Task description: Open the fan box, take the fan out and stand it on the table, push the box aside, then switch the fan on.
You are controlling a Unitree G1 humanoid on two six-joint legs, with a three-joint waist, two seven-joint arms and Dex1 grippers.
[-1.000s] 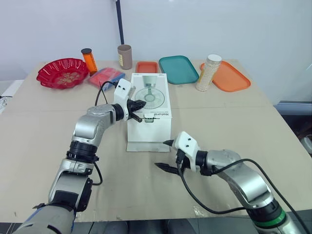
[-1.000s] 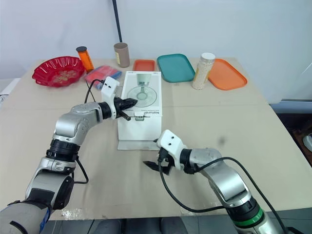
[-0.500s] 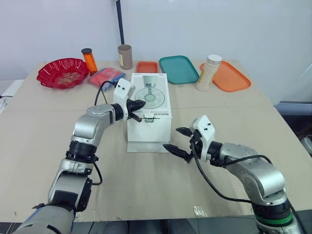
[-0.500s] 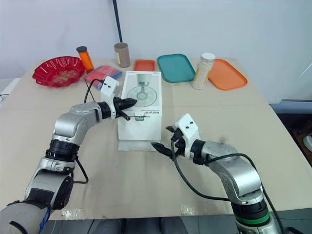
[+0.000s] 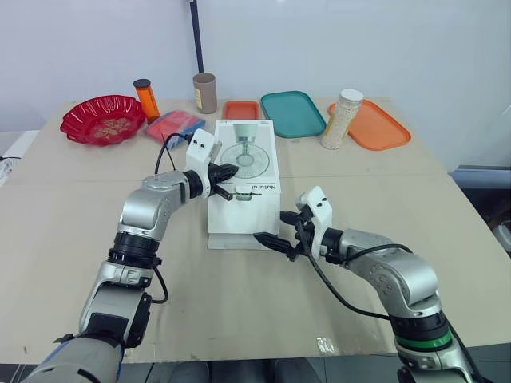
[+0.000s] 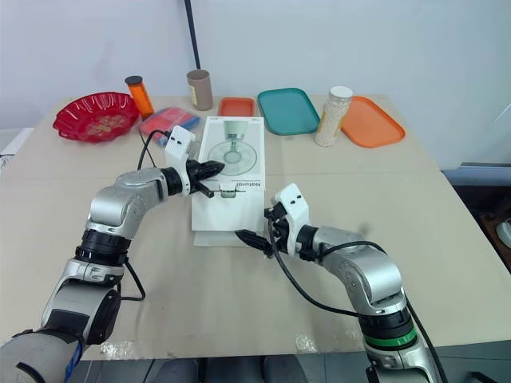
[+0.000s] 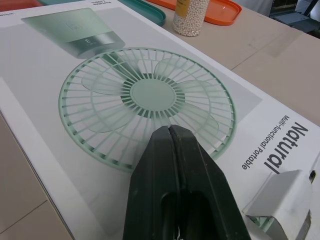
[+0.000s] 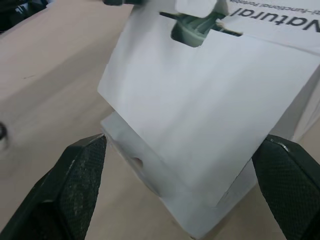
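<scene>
Beige wooden table (image 5: 72, 239) against a plain pale wall (image 5: 343, 40). White cardboard fan box (image 5: 243, 187) lies flat mid-table, its printed fan picture up and its long side running from the far edge toward the near one. A flap (image 5: 233, 239) lies on the table at its near end. A green piece (image 8: 195, 27) shows through a cut-out at the near top edge (the fan is inside, the box is not emptied).

Along the far edge:
- Far left corner: red scalloped plastic bowl (image 5: 102, 120).
- Beside the bowl: orange bottle (image 5: 145, 99), pink and blue packet (image 5: 173, 125), brown tube cup (image 5: 205, 92).
- Middle: small orange tray (image 5: 240, 109), teal tray (image 5: 292, 113).
- Right: jar of white beads (image 5: 341, 118), large orange tray (image 5: 375, 128).

Left gripper (image 7: 171, 132): fingers pressed together, tip over the box top by the fan picture; whether it touches, cannot tell. Right gripper (image 5: 279, 229): fingers spread wide at the box's near end, holding nothing.
</scene>
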